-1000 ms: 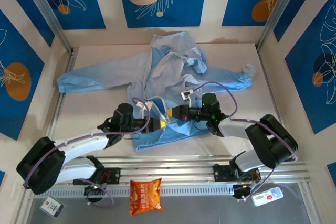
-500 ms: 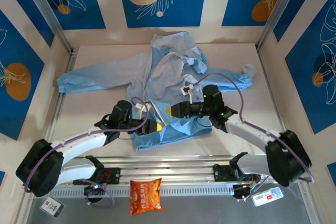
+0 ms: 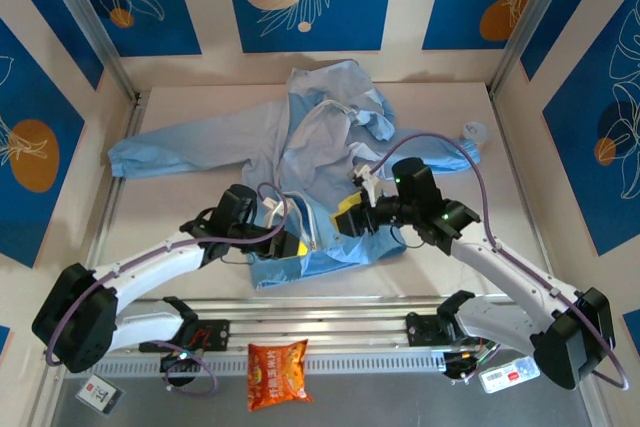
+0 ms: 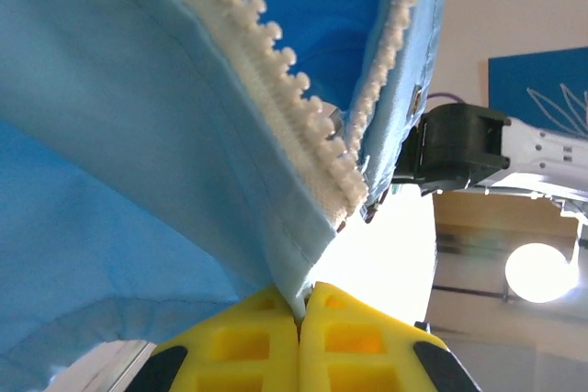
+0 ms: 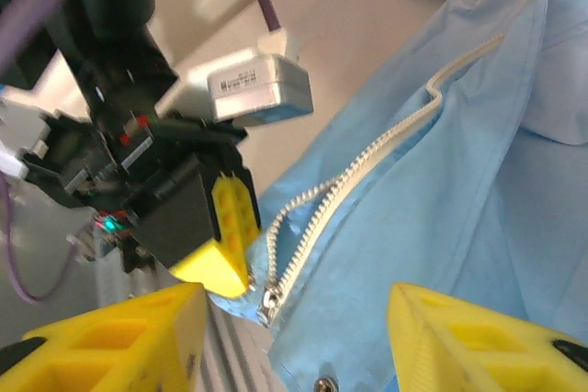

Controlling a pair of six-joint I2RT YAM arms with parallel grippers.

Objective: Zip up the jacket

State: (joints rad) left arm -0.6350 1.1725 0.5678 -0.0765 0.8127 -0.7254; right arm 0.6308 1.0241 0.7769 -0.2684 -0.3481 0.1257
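**Tabletop** (image 3: 190, 217): pale, matt, with an aluminium rail (image 3: 340, 332) along its near edge.

1. Jacket (image 3: 300, 137): light blue, sleeves spread out to both sides, crumpled through the middle. Most of it lies beyond the left hand (image 3: 293, 244) and the right hand (image 3: 348, 219); its hem lies just nearer than both.
2. Small whitish round object (image 3: 472, 131): well beyond and to the right of the right hand, just beside a sleeve cuff.

**Grey ledge** (image 3: 400, 397), nearer than the rail: orange snack packet (image 3: 277, 375), nearer than the left hand.

one jacket (image 3: 322, 132), two grippers (image 3: 293, 244) (image 3: 348, 219), one snack bag (image 3: 277, 373)
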